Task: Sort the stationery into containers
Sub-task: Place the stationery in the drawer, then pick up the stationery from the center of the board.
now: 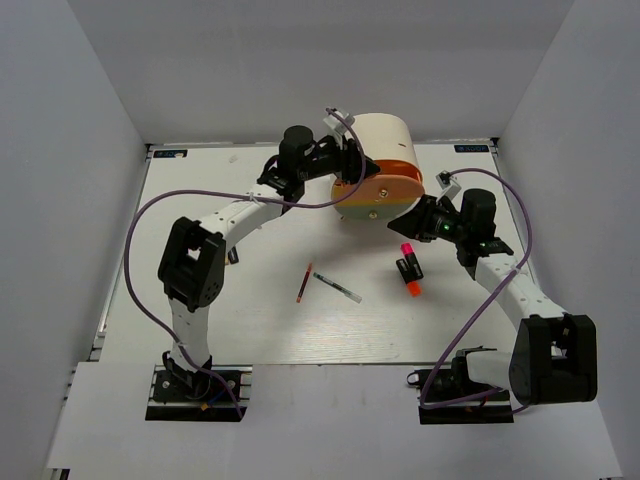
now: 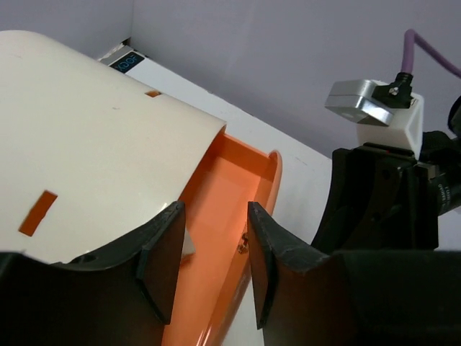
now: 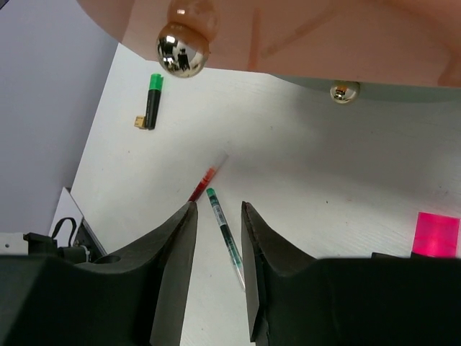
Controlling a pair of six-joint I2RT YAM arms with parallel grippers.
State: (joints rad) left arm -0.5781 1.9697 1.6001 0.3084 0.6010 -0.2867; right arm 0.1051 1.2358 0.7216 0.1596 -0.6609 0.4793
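Note:
The cream half-cylinder organiser [image 1: 385, 135] stands at the back, its orange drawer [image 2: 230, 202] pulled out. My left gripper [image 2: 212, 241] is open over that drawer; a corner of the white eraser [image 2: 188, 244] shows inside the drawer beside the left finger. My right gripper [image 3: 216, 209] is open and empty just below the drawer fronts, near a shiny round knob [image 3: 183, 49]. The red pen [image 1: 304, 283] and the clear pen [image 1: 337, 288] lie mid-table. The pink-capped highlighter [image 1: 407, 257] and the orange-capped highlighter [image 1: 412, 282] lie right of them.
A black marker with a green cap [image 3: 151, 101] lies on the table beyond the pens in the right wrist view. A second small knob [image 3: 344, 91] shows on a lower drawer front. White walls close in the table on three sides.

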